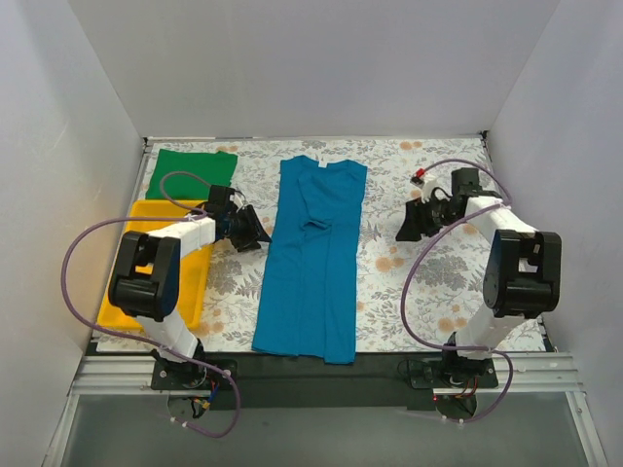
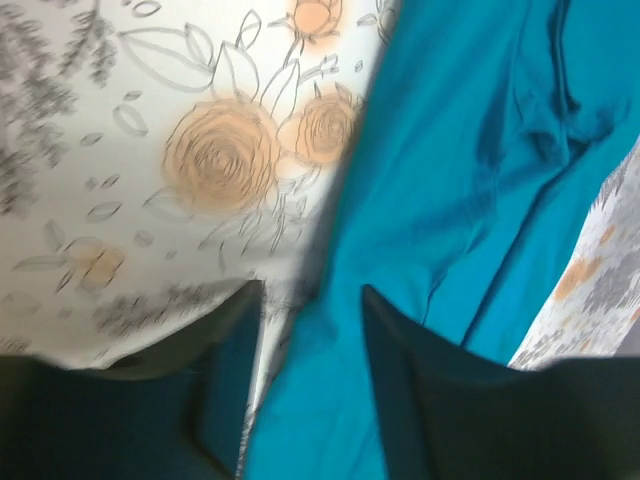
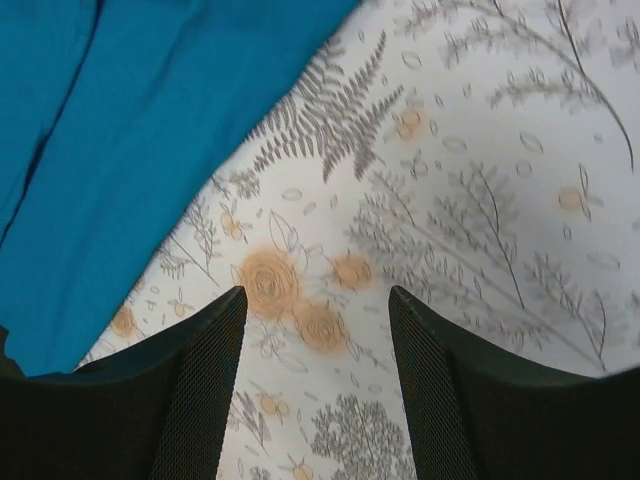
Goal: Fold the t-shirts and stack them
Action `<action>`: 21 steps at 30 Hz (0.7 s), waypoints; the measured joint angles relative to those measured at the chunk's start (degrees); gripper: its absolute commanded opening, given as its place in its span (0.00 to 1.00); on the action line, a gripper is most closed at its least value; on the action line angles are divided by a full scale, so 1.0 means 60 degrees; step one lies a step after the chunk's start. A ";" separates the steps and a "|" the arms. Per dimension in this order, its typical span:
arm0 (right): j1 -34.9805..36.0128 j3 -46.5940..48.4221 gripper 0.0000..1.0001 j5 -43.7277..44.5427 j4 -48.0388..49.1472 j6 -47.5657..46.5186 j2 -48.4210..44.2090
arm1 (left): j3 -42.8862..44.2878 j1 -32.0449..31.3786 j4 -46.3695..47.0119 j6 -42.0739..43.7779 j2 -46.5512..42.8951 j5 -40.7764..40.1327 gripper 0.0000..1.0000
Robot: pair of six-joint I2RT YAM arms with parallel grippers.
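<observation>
Beneath left claw [image 2: 310, 292], blurred teal t-shirt [image 2: 470, 170]

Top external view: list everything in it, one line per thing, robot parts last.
teal-blue t-shirt: one, teal-blue, lying as a long strip down the middle of the table
green t-shirt: one, bright green, folded, far left corner beyond the tray
tray: one, yellow, left side, partly hidden by the left arm
tablecloth: one, white with grey and orange flowers, covering the table
walls: three, white, left, far and right
cables: two, purple, one looped along each arm
left arm: one, black and white, base at near edge
right arm: one, black and white, base at near edge
left end effector: one, black, open, at the teal-blue t-shirt's left edge
right end effector: one, black, open, over bare tablecloth right of that shirt
</observation>
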 measured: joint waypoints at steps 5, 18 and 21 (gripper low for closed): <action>0.1126 0.1581 0.66 0.0015 0.0495 0.0805 0.1322 | -0.0492 0.0175 0.0193 0.0018 -0.1501 -0.0109 0.61; 0.1665 0.6535 0.64 0.1027 0.1636 0.4554 0.6036 | 0.3544 0.0295 0.0736 0.0051 0.2579 0.0827 0.54; 0.1621 0.6816 0.64 0.0699 0.1923 0.5180 0.6346 | 0.4863 0.0306 0.0714 -0.0321 0.4095 0.1246 0.49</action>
